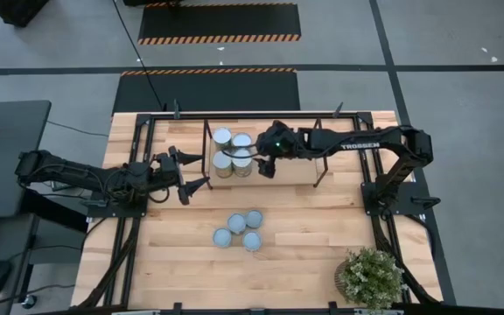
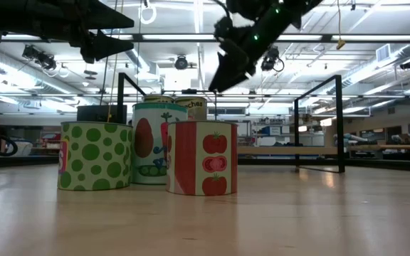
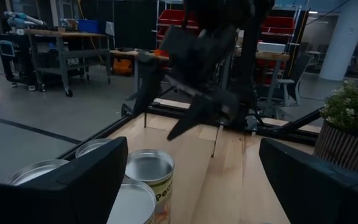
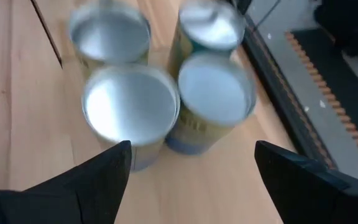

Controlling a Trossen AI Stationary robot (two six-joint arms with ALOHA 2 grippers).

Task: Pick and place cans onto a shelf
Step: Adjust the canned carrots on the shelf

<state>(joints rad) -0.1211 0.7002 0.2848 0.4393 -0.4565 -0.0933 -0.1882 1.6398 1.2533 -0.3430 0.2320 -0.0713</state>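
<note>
Currently on the table (image 1: 322, 236), a light wood worktop: eight cans in two lots. Four cans on the shelf (image 1: 233, 153) stand upright in a tight square, rims touching or nearly so, at the left end of the shelf (image 1: 318, 171), a low frame of thin dark rods with upright posts near the worktop's far edge; tops plain shiny silver, sides yellowish-green where visible, one with partial lettering. Four cans in front (image 1: 239, 230) stand bunched near the worktop's middle, tops grey-blue; in the low view their wrappers show green dots on pale green, a vegetable print on white, and red with tomatoes. Right gripper (image 1: 267, 166): raised just beside the shelf cans, over their right side, fingers spread wide, nothing between them. Left gripper (image 1: 191, 174): raised above the worktop just left of the shelf's left end, likewise spread wide and empty. Potted plant (image 1: 371, 278): near right corner of the worktop.
</note>
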